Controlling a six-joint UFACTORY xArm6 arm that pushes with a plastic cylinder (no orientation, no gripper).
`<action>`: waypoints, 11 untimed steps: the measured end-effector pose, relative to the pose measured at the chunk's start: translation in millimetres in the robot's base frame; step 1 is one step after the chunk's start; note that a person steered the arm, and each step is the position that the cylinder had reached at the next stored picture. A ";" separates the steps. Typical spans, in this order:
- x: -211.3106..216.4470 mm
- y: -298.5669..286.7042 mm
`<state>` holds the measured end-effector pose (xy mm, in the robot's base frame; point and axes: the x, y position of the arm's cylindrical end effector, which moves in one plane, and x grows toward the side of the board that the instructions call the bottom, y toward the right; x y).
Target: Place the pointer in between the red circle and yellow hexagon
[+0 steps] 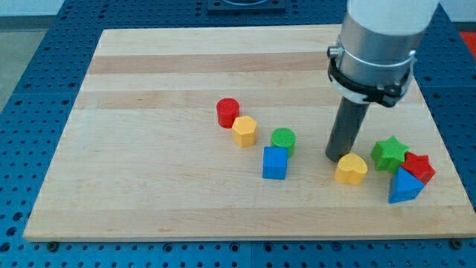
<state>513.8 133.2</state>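
My tip (334, 158), the lower end of a straight dark rod that has no hand to open or close and holds nothing, rests on the pale wooden surface (149, 89) toward the right, just left of and touching or almost touching the yellow heart-shaped plastic block (351, 170). Outward to the right lie a green star-shaped block (389, 153), a red star-shaped block (419, 166) and a blue triangular block (404, 186), bunched close together. To the left of the tip sit a green cylinder block (283, 139) and, nearer, a blue cube block (274, 163). Further left is the target pair: the red circle (227, 112), a short cylinder, and the yellow hexagon (244, 131), which stand so close they seem to touch, the hexagon nearer and slightly right. Both look like small, light, rigid, smooth plastic pieces that would probably slide easily on the planked wood, so entering the narrow seam between them would likely nudge one aside.
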 end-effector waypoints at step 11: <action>-12.0 -68.4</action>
